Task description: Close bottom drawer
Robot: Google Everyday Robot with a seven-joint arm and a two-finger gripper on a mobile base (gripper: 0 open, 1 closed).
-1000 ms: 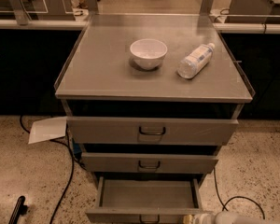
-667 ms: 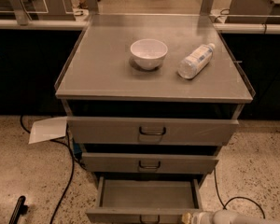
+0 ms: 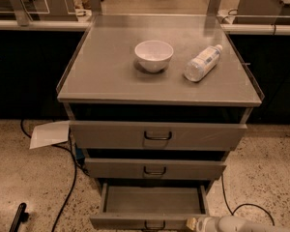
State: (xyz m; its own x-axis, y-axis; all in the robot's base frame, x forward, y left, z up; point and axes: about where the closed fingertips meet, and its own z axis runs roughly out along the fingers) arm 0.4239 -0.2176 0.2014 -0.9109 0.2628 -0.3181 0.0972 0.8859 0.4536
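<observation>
The bottom drawer (image 3: 152, 202) is pulled far out of the grey cabinet, its shallow grey tray showing empty. Its slim front panel (image 3: 135, 222) with a small dark pull handle (image 3: 154, 224) sits at the lower edge of the view. My gripper (image 3: 195, 224) is at the bottom right, a pale tip on a whitish arm, right beside the front panel's right end. Whether it touches the panel I cannot tell.
The middle drawer (image 3: 154, 168) and top drawer (image 3: 157, 135) stick out slightly. A white bowl (image 3: 154, 55) and a lying plastic bottle (image 3: 202, 62) rest on the cabinet top (image 3: 96, 71). Black cables (image 3: 67, 197) and a white paper (image 3: 49, 134) lie on the floor at left.
The gripper and arm have shifted slightly left along the bottom edge, toward the bottom drawer's front. The drawer has moved in very slightly.
</observation>
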